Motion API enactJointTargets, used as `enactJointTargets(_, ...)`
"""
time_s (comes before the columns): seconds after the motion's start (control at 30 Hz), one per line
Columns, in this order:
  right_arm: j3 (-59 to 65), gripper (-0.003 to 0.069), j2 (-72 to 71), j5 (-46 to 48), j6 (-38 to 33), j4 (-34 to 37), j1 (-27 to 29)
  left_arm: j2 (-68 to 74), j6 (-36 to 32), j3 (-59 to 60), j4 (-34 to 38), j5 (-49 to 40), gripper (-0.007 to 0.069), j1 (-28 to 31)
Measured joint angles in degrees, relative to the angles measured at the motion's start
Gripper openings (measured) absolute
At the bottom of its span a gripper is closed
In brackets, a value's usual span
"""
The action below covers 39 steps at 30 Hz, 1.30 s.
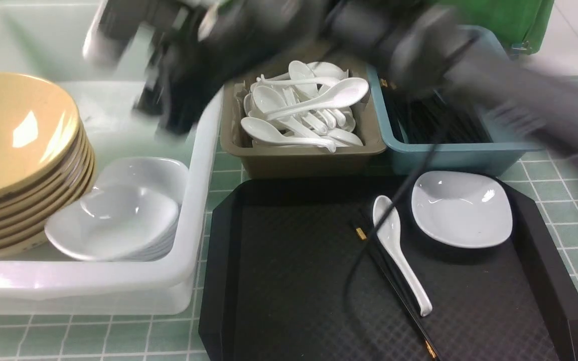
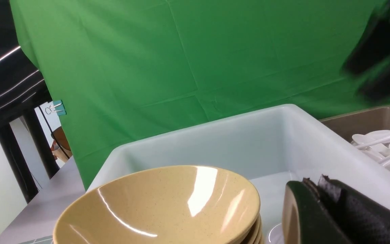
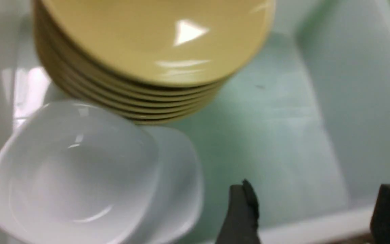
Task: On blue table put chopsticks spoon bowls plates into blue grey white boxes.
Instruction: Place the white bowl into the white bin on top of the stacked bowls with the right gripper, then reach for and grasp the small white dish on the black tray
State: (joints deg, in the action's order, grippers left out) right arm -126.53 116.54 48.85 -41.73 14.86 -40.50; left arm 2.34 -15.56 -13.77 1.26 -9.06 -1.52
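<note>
The right arm's jaws stand apart and empty, one dark finger (image 3: 241, 217) hanging above the floor of the white box (image 1: 188, 210). Below them sits a tilted stack of glossy yellow bowls (image 1: 18, 150), with a pile of square white plates (image 1: 118, 220) leaning against its base. The right arm (image 1: 469, 65), blurred, stretches from the right across the blue box (image 1: 449, 155) of black chopsticks (image 1: 434, 125) and the grey-brown box (image 1: 299, 160) heaped with white spoons (image 1: 304, 110). On the black tray (image 1: 294, 276) nearer the camera lie one white plate (image 1: 462, 208), a single white spoon (image 1: 399, 250) just beside it, and a black chopstick pair (image 1: 394, 286) under the spoon. The tray rests on a green-tiled counter (image 1: 560, 200). Of the left arm's jaws a dark finger (image 2: 333, 213) shows beside the bowls; they are shut and empty.
</note>
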Motion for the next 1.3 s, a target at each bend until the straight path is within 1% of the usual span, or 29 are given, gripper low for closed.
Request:
enactJointTargets(0.07, 0.38, 0.0519, -4.53, 1.49, 4.61, -3.76, 2.54, 0.00, 0.00, 0.00, 0.00, 0.00, 0.0005, 0.00)
enactJointTargets(0.1, 0.56, 0.0517, -5.64, 2.12, 5.84, -4.69, 3.21, 0.00, 0.00, 0.00, 0.00, 0.00, 0.0005, 0.00)
enactJointTargets(0.13, 1.38, 0.0506, -9.31, 3.46, 9.75, -7.41, 5.32, 0.00, 0.00, 0.00, 0.00, 0.00, 0.0005, 0.00)
enactJointTargets(0.2, 4.21, 0.0450, -13.63, 5.83, 12.78, -9.39, 9.23, 0.00, 0.00, 0.00, 0.24, 0.02, 0.0005, 0.00)
enactJointTargets(0.23, 4.52, 0.0444, -14.32, 6.06, 13.11, -9.63, 9.58, 0.00, 0.00, 0.00, 0.31, 0.09, 0.0005, 0.00)
enactJointTargets(0.27, 7.79, 0.0368, -16.45, 8.63, 13.86, -10.12, 12.73, 0.00, 0.00, 0.00, 0.69, 0.27, 0.0005, 0.00)
enactJointTargets(0.33, 10.06, 0.0305, -17.09, 12.07, 14.87, -10.12, 14.80, 0.00, 0.21, 0.00, 1.78, 0.37, 0.0005, 0.00)
enactJointTargets(0.37, 11.92, 0.0259, -17.08, 14.15, 16.11, -10.06, 16.15, 0.00, 0.48, 0.00, 2.38, 0.37, 0.0005, 0.00)
enactJointTargets(0.4, 15.13, 0.0197, -16.99, 16.35, 17.90, -10.06, 17.76, 0.00, 0.72, 0.00, 3.28, 0.37, 0.0005, 0.00)
enactJointTargets(0.47, 19.32, 0.0138, -16.65, 17.21, 19.49, -10.00, 19.11, 0.00, 1.03, 0.00, 3.71, 0.37, 0.0005, 0.00)
enactJointTargets(0.53, 23.55, 0.0096, -16.45, 17.28, 20.20, -10.20, 20.00, 0.00, 1.26, 0.00, 3.94, 0.37, 0.0005, 0.00)
enactJointTargets(0.57, 27.04, 0.0076, -16.45, 17.12, 21.96, -11.31, 20.41, 0.00, 1.44, 0.00, 3.93, 0.37, 0.0005, 0.00)
enactJointTargets(0.6, 27.53, 0.0076, -16.45, 17.11, 22.31, -11.57, 20.47, 0.00, 1.44, 0.00, 3.99, 0.37, 0.0005, 0.00)
enactJointTargets(0.67, 33.99, 0.0076, -16.45, 15.90, 26.72, -16.15, 20.88, 0.00, 1.54, 0.00, 4.06, 0.37, 0.0005, 0.00)
enactJointTargets(0.73, 38.82, 0.0085, -16.45, 14.49, 28.50, -18.45, 21.52, 0.00, 1.54, 0.00, 4.06, 0.37, 0.0005, 0.00)
enactJointTargets(0.83, 47.62, 0.0102, -16.45, 8.11, 29.68, -19.76, 22.66, 0.00, 1.54, 0.00, 4.06, 0.37, 0.0005, 0.00)
enactJointTargets(0.87, 47.62, 0.0102, -16.45, 8.11, 29.73, -19.82, 22.66, 0.00, 1.54, 0.00, 4.06, 0.37, 0.0005, 0.00)
enactJointTargets(0.9, 53.50, 0.0106, -16.31, 1.03, 29.92, -20.07, 23.32, 0.00, 1.54, 0.00, 4.06, 0.37, 0.0005, 0.00)
enactJointTargets(0.97, 58.15, 0.0107, -15.63, -6.57, 30.22, -20.07, 23.96, 0.00, 1.54, 0.00, 4.06, 0.37, 0.0005, 0.00)
enactJointTargets(1.0, 58.15, 0.0107, -15.52, -6.57, 30.26, -20.07, 23.96, 0.00, 1.54, 0.00, 4.06, 0.37, 0.0005, 0.00)
enactJointTargets(1.07, 61.76, 0.0107, -13.98, -13.28, 31.31, -20.09, 24.37, 0.00, 1.54, 0.00, 4.06, 0.37, 0.0005, 0.00)
enactJointTargets(1.13, 62.64, 0.0107, -12.70, -14.86, 31.47, -18.53, 24.28, 0.00, 1.54, 0.00, 4.06, 0.37, 0.0005, 0.00)
enactJointTargets(1.2, 62.77, 0.0107, -11.75, -14.02, 30.38, -14.86, 23.67, 0.00, 1.54, 0.00, 4.06, 0.37, 0.0005, 0.00)
enactJointTargets(1.3, 62.66, 0.0107, -11.79, -11.39, 24.23, -7.37, 21.93, 0.00, 1.54, 0.00, 4.06, 0.37, 0.0005, 0.00)
